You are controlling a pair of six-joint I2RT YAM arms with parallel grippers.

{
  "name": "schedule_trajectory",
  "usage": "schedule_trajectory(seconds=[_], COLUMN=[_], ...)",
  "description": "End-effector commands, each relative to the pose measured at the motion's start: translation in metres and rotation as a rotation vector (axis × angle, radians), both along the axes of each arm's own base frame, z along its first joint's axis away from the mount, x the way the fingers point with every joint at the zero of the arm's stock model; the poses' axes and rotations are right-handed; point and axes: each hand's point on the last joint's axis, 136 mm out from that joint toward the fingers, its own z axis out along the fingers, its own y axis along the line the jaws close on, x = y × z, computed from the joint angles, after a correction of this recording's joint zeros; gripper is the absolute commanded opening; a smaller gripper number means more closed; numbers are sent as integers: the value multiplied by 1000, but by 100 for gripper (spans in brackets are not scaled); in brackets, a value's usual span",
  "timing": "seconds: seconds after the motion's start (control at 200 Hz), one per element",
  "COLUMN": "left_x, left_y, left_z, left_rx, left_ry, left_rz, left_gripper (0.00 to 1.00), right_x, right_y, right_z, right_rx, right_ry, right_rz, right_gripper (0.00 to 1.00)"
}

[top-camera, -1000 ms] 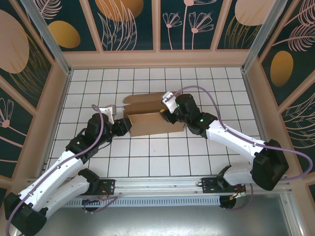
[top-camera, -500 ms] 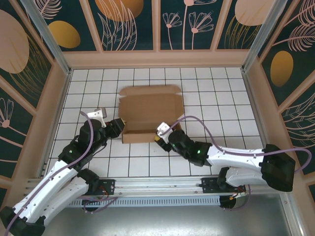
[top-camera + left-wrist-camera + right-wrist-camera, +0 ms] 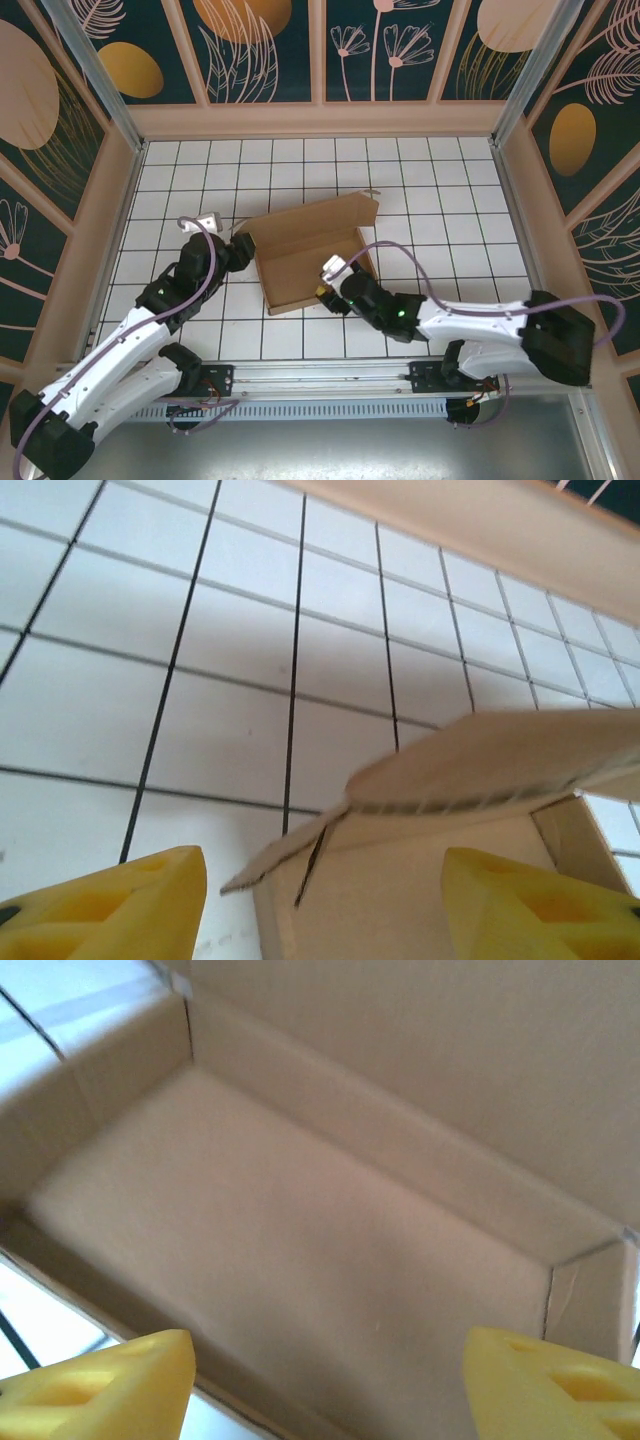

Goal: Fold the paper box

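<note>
The paper box [image 3: 300, 262] is a shallow brown cardboard tray lying askew on the white grid table, its lid [image 3: 315, 222] standing open along the far side. My left gripper [image 3: 243, 250] is at the box's left corner. In the left wrist view the left gripper [image 3: 325, 910] is open, the box corner [image 3: 400, 880] and a loose flap [image 3: 290, 855] showing between its yellow fingertips [image 3: 110, 910]. My right gripper [image 3: 325, 292] is at the near wall, right of its middle. The right wrist view has the right gripper [image 3: 330, 1390] open, looking into the box interior [image 3: 300, 1230].
Wooden walls [image 3: 320, 120] close in the tiled table [image 3: 450, 190] at the back and on both sides. A metal rail [image 3: 320, 382] with the arm bases runs along the near edge. Open tiles lie behind and to the right of the box.
The box has turned, its right end swinging away from me. Both grippers have opened wider. The left gripper is still at the box's left corner.
</note>
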Motion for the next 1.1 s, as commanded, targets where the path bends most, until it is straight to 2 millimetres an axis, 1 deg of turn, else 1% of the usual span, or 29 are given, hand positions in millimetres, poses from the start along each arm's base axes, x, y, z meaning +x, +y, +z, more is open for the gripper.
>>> schedule_trajectory(seconds=[0.0,0.06,0.115,0.17,0.23,0.235,0.29,0.31,0.335,0.355,0.365,0.38,0.44,0.48,0.555,0.616,0.641,0.671,0.681,0.716,0.781,0.841,0.881,0.921,0.951,0.961,0.976,1.041,1.096], left_x=[10,11,12,12,10,10,10,10,10,10,10,10,8,9,14,21,25,31,33,40,56,70,76,80,83,82,82,81,77], left_y=[11,8,2,0,4,4,15,17,19,22,23,26,38,46,55,52,50,47,47,45,50,56,55,49,42,40,36,21,16], left_z=[39,40,41,48,68,70,91,99,108,116,119,124,139,144,143,144,144,137,142,140,125,105,92,81,80,70,64,47,32], left_rx=[65,84,97,96,81,79,70,71,70,68,66,59,32,18,1,-15,-22,-25,-38,-57,-117,-228,-312,-383,-425,-433,-447,-526,-566], left_ry=[-171,-188,-200,-227,-289,-295,-333,-347,-360,-370,-374,-380,-395,-393,-346,-299,-278,-239,-240,-203,-109,-37,6,44,58,85,106,178,229], left_rz=[36,6,-34,-46,-34,-29,32,43,55,69,76,92,166,215,289,296,291,282,281,272,275,253,227,194,162,157,146,107,104], left_gripper=[67,66,67,67,66,66,64,63,63,63,62,62,61,63,68,73,74,76,76,79,81,82,82,82,82,82,83,82,83], right_x=[13,25,39,55,67,69,87,93,105,116,118,128,153,166,188,210,219,230,233,243,254,258,260,262,263,263,262,257,251], right_y=[-9,-22,-33,-45,-58,-62,-83,-88,-101,-110,-110,-122,-148,-159,-177,-192,-192,-188,-186,-180,-171,-160,-156,-153,-151,-151,-150,-140,-130], right_z=[41,38,51,80,117,123,148,155,163,166,168,169,176,180,188,182,177,171,168,159,142,129,118,109,100,97,92,77,65], right_rx=[165,169,199,298,417,434,515,540,567,585,598,613,663,683,719,757,780,809,814,820,838,881,887,880,872,870,867,855,841], right_ry=[-7,12,-27,-66,-115,-126,-158,-154,-146,-129,-117,-103,-50,-30,3,103,176,280,310,405,525,626,690,737,770,779,793,857,911], right_rz=[24,-36,-103,-152,-176,-186,-264,-285,-329,-361,-363,-404,-472,-495,-551,-639,-640,-616,-607,-595,-601,-582,-596,-619,-639,-645,-657,-671,-668], right_gripper=[72,71,71,70,70,70,71,72,72,71,70,69,64,63,62,62,64,67,68,70,73,73,73,72,72,72,72,72,72])
